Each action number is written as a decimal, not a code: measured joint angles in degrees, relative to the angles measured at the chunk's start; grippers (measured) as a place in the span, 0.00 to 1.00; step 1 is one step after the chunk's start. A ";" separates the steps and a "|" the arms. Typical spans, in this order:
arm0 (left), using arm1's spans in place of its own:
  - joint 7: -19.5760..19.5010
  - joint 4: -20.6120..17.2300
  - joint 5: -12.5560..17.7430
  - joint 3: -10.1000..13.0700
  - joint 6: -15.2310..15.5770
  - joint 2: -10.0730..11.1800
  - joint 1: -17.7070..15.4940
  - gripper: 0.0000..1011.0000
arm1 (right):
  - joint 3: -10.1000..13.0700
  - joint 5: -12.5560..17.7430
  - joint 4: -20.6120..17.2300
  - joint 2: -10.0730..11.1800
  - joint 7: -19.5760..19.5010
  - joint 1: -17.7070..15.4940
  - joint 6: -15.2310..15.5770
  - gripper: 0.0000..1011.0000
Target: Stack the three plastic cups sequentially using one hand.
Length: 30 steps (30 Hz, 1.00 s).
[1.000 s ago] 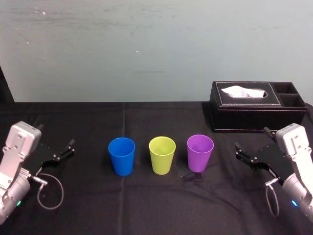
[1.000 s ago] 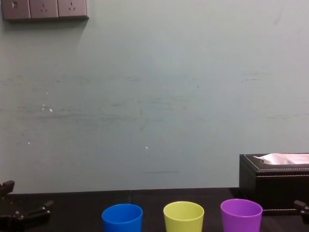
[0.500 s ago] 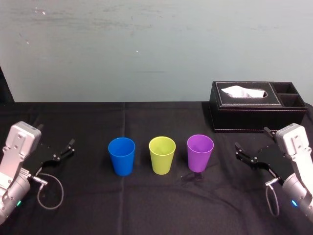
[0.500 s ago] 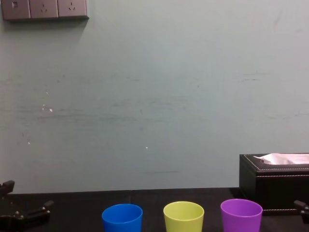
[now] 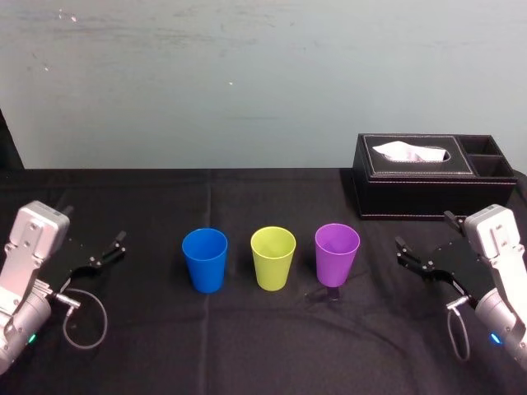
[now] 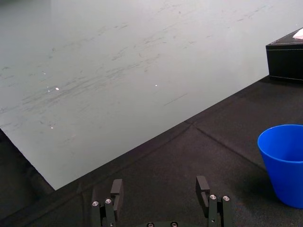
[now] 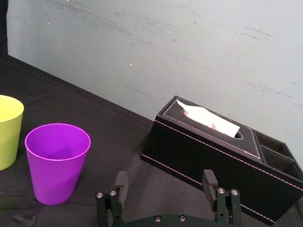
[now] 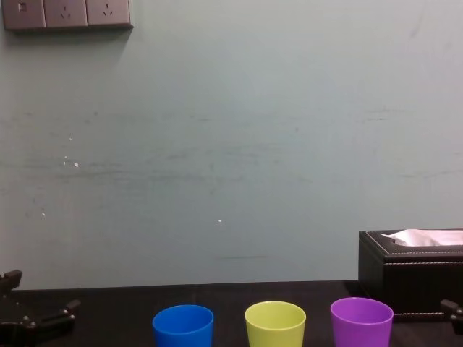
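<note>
Three plastic cups stand upright in a row on the black table: blue (image 5: pixel 205 260) on the left, yellow-green (image 5: pixel 272 258) in the middle, purple (image 5: pixel 337 255) on the right, each a little apart from its neighbour. My right gripper (image 5: pixel 424 232) rests open just right of the purple cup (image 7: pixel 57 161), nothing between its fingers (image 7: pixel 208 179). At the table's left my left gripper (image 5: pixel 93 226) also sits open and empty, with the blue cup (image 6: pixel 284 163) off to its side. The chest view catches the rims of the blue (image 8: pixel 183 325), yellow-green (image 8: pixel 275 324) and purple (image 8: pixel 361 320) cups.
A black tissue box (image 5: pixel 432 177) with a white tissue stands at the back right, behind my right gripper. A pale wall rises behind the table. Bare black cloth (image 5: pixel 263 337) lies in front of the cups and between them and each gripper.
</note>
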 joint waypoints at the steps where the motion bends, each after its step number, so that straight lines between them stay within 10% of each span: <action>1: 0.00 0.00 0.00 0.00 0.00 0.00 0.00 0.99 | 0.00 0.00 0.00 0.00 0.00 0.00 0.00 0.99; 30: 0.00 0.00 0.00 0.00 0.00 0.00 0.00 0.99 | 2.22 1.14 -3.08 0.67 1.05 -2.40 0.82 0.99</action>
